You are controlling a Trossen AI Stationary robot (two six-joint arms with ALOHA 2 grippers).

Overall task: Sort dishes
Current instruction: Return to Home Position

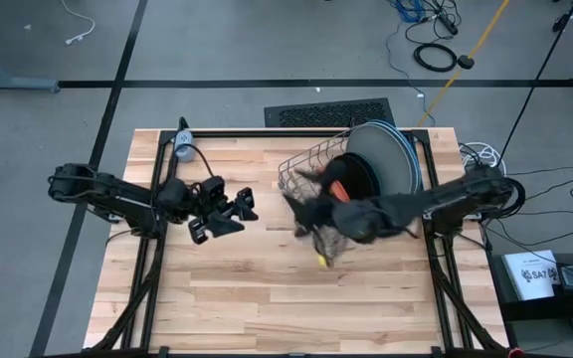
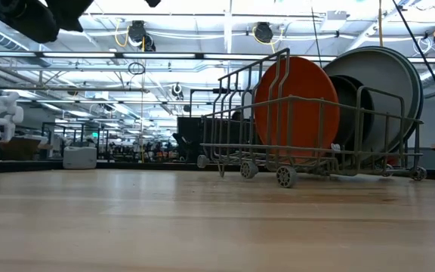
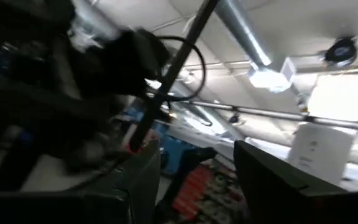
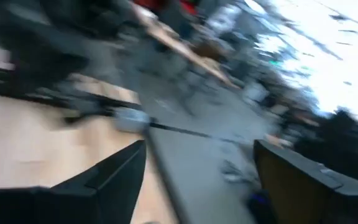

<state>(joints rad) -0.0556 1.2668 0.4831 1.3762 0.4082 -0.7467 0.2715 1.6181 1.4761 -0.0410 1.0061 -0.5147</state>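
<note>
Both left gripper [image 1: 229, 221] and right gripper [image 1: 302, 215] hover spread above the table [image 1: 267, 298].

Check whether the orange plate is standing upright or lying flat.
Upright: the orange plate stands on edge inside the wire dish rack.

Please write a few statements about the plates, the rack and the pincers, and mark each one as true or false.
1. The orange plate stands upright in the dish rack. True.
2. One plate lies flat on the table. False: no plate shows on it; the visible ones stand in the rack.
3. The right pincer holds a plate. False: it is open and holds nothing.
4. The large pale blue plate stands at one end of the rack. True.
</note>
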